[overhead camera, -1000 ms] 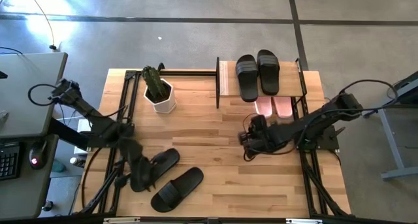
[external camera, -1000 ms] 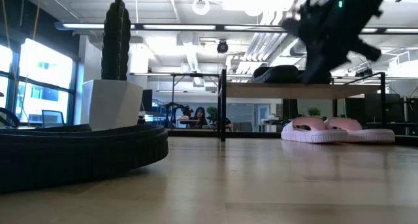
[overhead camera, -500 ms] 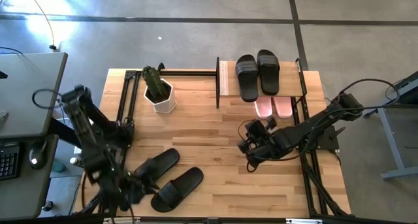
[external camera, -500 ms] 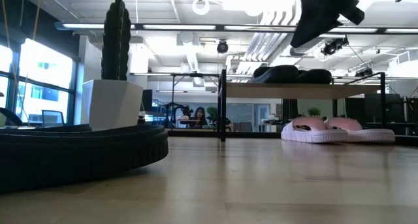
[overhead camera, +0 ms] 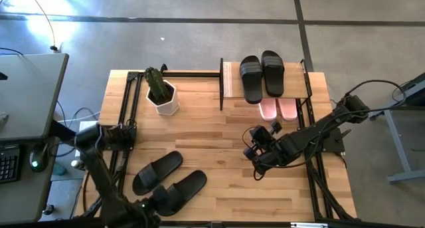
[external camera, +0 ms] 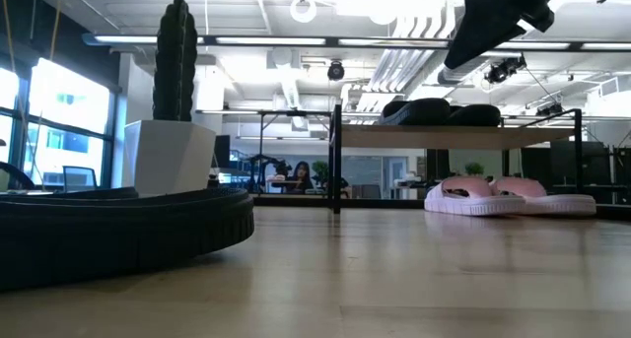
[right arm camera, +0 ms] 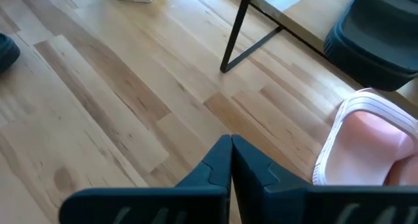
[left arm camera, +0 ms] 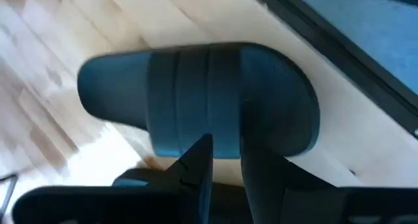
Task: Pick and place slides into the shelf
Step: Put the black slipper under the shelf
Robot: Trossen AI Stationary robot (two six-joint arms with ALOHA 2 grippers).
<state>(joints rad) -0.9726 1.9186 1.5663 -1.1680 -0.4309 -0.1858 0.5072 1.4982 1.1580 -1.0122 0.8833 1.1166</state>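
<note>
black rubber slides are seen in two places: a pair [overhead camera: 261,75] lies on the light wooden top board of the small black-framed shelf [overhead camera: 232,82] at the table's far edge, and two more [overhead camera: 170,182] lie side by side on the pale wooden table [overhead camera: 212,131] near its front left corner. two pink slides with white-striped straps [overhead camera: 277,108] are set on the shelf's lower tier, beneath the black pair. the left gripper [overhead camera: 154,205] is held just beside the nearer black slide, fingers [left arm camera: 196,165] almost together on nothing. the right gripper [overhead camera: 255,148] is raised above the table in front of the shelf, fingers [right arm camera: 222,162] pressed together, empty.
</note>
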